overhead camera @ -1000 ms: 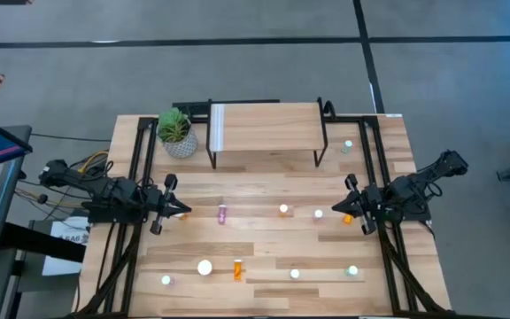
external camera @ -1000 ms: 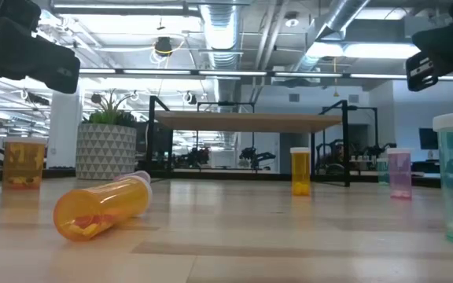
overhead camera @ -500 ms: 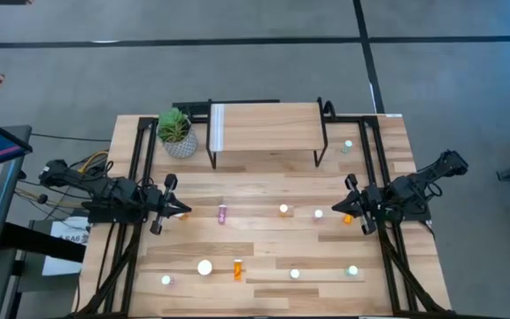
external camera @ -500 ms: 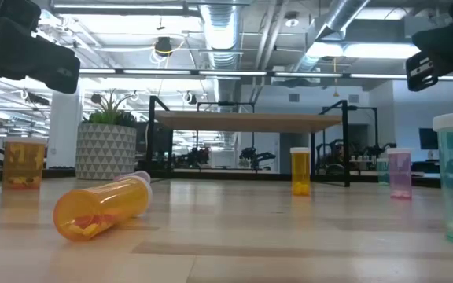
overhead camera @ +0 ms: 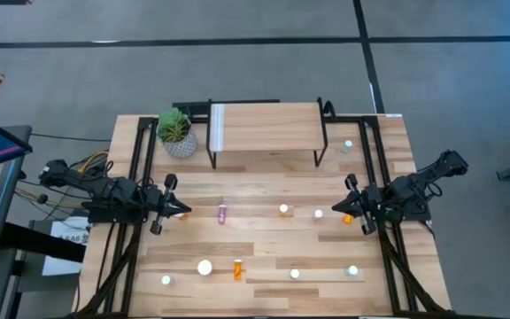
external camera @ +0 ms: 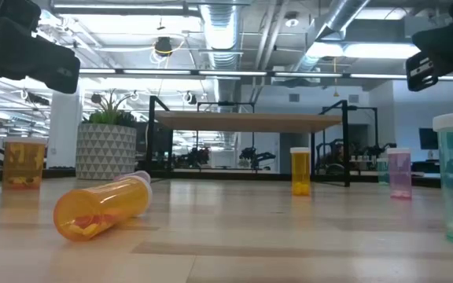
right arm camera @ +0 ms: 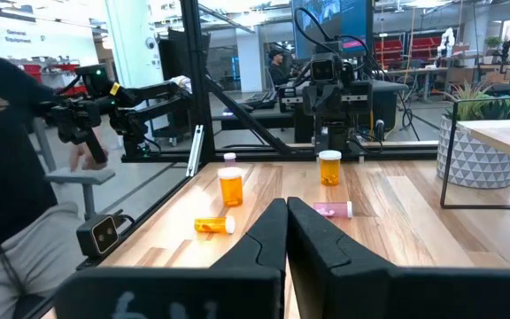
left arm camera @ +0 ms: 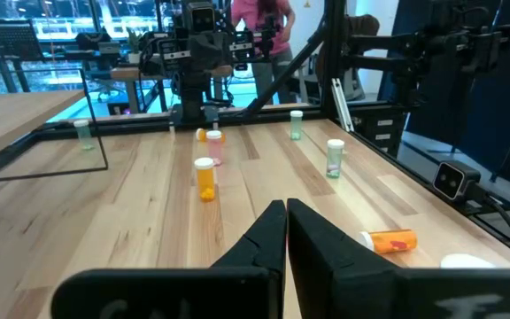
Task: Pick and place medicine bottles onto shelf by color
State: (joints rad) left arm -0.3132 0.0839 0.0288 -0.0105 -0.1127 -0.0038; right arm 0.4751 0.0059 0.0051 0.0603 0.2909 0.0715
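Eleven cylindrical white-capped medicine bottles [overhead camera: 236, 269]

Wooden table [overhead camera: 264, 239], scattered medicine bottles [overhead camera: 236, 268], shelf [overhead camera: 268, 126], apparently potted plant [overhead camera: 176, 133]

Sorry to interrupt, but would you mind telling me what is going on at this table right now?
Nothing is being handled at the moment. The left gripper and the right gripper are both shut and empty, parked at opposite sides of the table and pointing inward. The medicine bottles are scattered over the tabletop, most upright, with two orange bottles and a purple one lying on their sides. The shelf at the far edge, beside a potted plant, has no bottles on it, so sorting has not started.
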